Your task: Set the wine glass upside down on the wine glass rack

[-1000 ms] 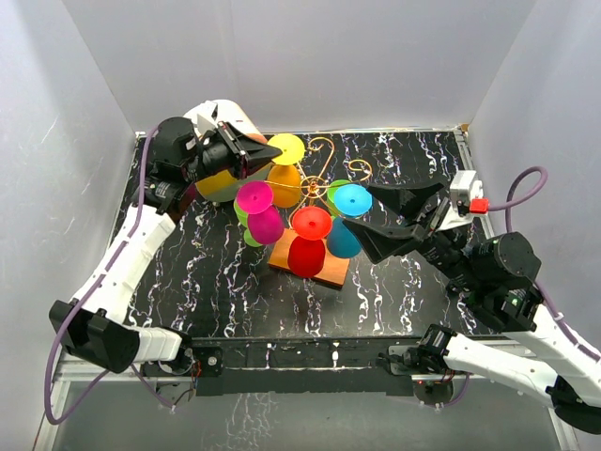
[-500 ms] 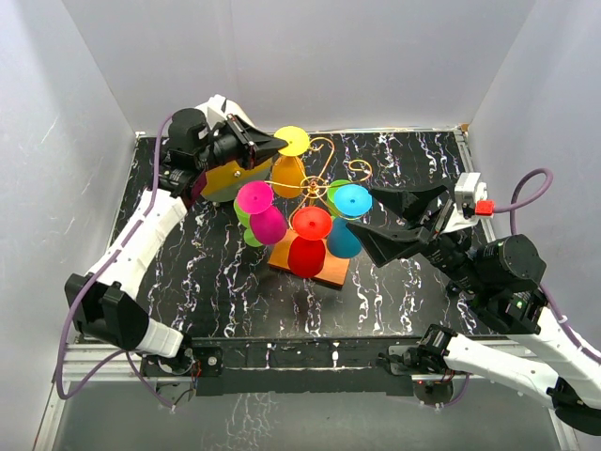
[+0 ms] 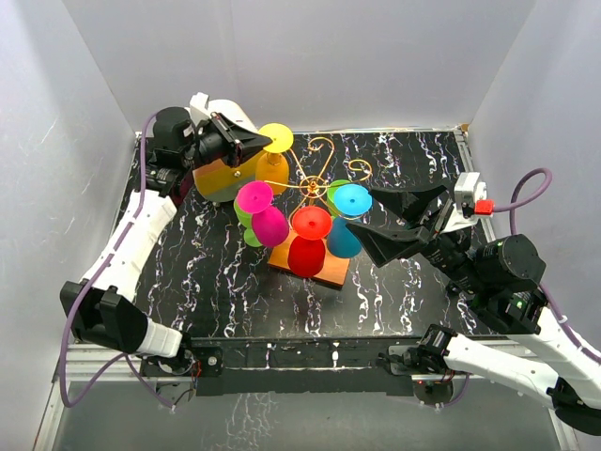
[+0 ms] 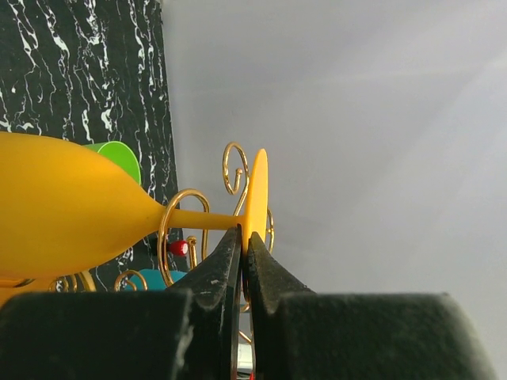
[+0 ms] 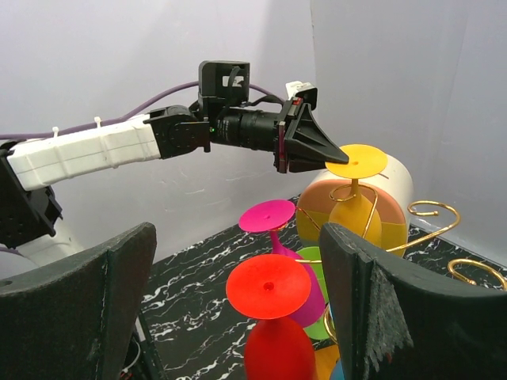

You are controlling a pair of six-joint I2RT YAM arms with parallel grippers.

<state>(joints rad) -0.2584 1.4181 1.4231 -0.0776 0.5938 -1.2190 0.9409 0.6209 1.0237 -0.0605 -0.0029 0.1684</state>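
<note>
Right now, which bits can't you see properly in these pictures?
Yellow wine glass: in the left wrist view, its rim is cut off by the left edge.
Green glass: in the top view, it is mostly hidden behind the pink glass.
Rack's orange base: in the top view, it is partly covered by the red glass.

A cream-and-orange drum box (image 3: 214,181) stands far left on the black marbled table (image 3: 216,282).

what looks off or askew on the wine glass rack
Nothing stands out. The yellow wine glass hangs upside down in a gold loop of the wine glass rack, its foot pinched by the left gripper; the other glasses hang inverted too, none fallen.
</note>
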